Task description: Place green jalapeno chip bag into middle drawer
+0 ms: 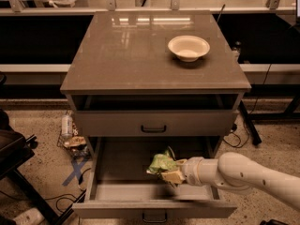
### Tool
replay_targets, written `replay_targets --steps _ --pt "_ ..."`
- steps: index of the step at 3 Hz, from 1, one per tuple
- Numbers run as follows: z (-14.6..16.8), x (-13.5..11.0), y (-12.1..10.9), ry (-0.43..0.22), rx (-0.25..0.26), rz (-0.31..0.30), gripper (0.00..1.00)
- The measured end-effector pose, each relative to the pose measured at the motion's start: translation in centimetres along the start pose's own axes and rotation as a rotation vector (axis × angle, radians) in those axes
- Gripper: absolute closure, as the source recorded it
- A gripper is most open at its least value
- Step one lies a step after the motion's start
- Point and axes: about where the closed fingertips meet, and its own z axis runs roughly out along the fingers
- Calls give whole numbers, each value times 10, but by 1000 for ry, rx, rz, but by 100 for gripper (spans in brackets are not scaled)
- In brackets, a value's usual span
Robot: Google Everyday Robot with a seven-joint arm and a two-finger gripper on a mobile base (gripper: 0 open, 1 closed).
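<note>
The gripper grips the chip bag within the open drawer, right of centre, toward the near side.

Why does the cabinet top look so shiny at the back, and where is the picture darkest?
Camera view: lamp reflections glare on the rear of the cabinet top; the white bowl casts a soft shadow; the gap under the top is nearly black; the middle drawer is dim, yet the green jalapeno chip bag, held by the gripper above its tray, catches light.
</note>
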Motion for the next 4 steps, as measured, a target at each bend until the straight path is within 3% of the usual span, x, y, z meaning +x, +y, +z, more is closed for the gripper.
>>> replay_targets --steps 3,4 --pt "4 -1 3 1 -9 -3 15" --pt "5 -1 4 2 -12 -3 0"
